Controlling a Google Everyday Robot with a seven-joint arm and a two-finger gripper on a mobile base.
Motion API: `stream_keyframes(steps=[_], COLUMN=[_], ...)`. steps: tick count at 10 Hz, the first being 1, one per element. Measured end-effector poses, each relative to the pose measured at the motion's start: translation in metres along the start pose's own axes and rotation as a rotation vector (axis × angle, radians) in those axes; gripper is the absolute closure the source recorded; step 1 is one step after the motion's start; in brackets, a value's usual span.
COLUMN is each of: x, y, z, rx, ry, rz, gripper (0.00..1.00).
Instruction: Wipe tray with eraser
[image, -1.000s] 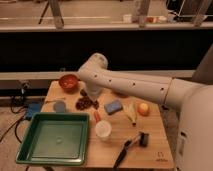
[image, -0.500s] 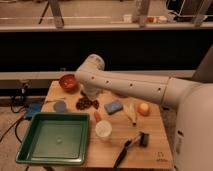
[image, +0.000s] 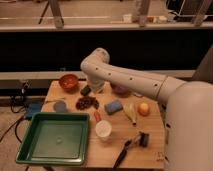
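- I see a wooden table (image: 150, 125) from above and in front, with a white robot arm (image: 130, 80) reaching in from the right.
- The gripper (image: 92, 88) hangs well above the table's back left area, between a red-orange bowl (image: 68, 81) and a dark purple bowl (image: 121, 90).
- I cannot tell how far open the gripper is, or whether it has hold of anything.
- The green tray (image: 50, 160) sits at the table's front left corner, well apart from the gripper.
- The eraser (image: 144, 140), a small dark block, lies near the front right edge, just beside the head of a long-handled black brush (image: 124, 152).
- Between tray and eraser stands a white cup (image: 103, 130).
- Mid-table lie a blue sponge block (image: 113, 107), a dark red cluster (image: 87, 103) and an orange fruit (image: 144, 108).
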Motion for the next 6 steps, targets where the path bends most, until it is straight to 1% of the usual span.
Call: stream_keyframes(steps=[4, 6], x=[0.0018, -0.0012], y=[0.0053, 0.0045], z=[0.0025, 0.0023], rx=[0.024, 0.027], ry=[-0.03, -0.034], rz=[0.018, 0.015], gripper=[0.2, 0.2])
